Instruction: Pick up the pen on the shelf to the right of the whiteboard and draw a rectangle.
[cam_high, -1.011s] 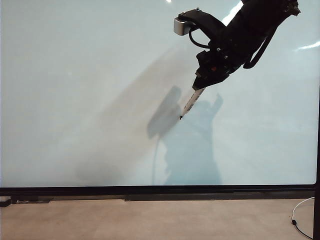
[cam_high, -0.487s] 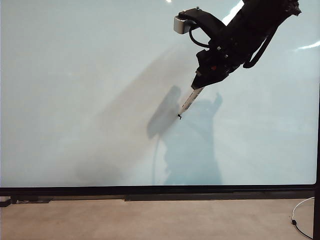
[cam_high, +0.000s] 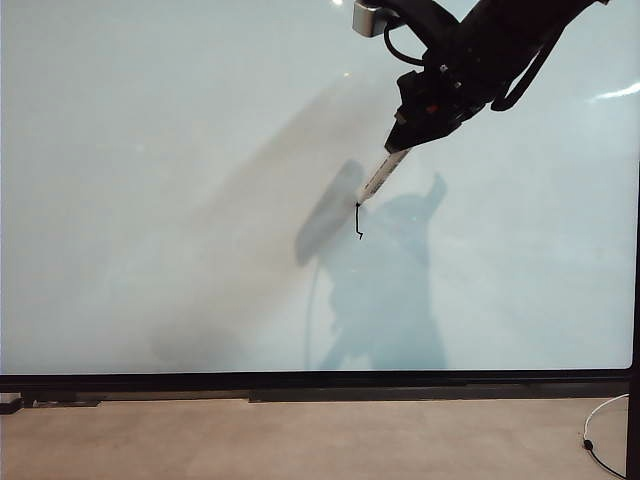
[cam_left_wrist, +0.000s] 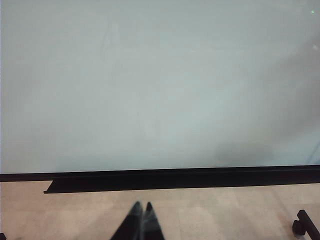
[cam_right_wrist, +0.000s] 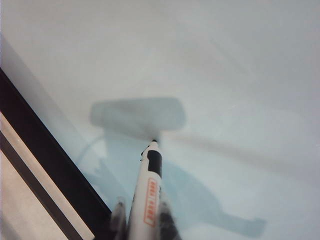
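Note:
The whiteboard (cam_high: 150, 200) fills the exterior view, pale and glossy. High on its right, my right gripper (cam_high: 405, 140) is shut on the pen (cam_high: 383, 176), a white marker slanting down-left with its black tip on the board. From the tip a short black line (cam_high: 358, 222) runs downward and ends in a small hook; no closed rectangle shows. The right wrist view has the pen (cam_right_wrist: 148, 190) between the right gripper (cam_right_wrist: 142, 206) fingers, tip against the whiteboard (cam_right_wrist: 225, 60). My left gripper (cam_left_wrist: 142, 205) is shut and empty, low before the whiteboard (cam_left_wrist: 160, 90). The shelf is out of view.
A black frame and ledge (cam_high: 320, 382) run along the board's lower edge above a beige floor. A white cable (cam_high: 600, 430) lies at the lower right. A black foot (cam_left_wrist: 305, 227) stands on the floor in the left wrist view.
My right gripper has moved up the board with the pen, tip in contact. A short black vertical line has appeared below the tip. The left gripper has not moved.

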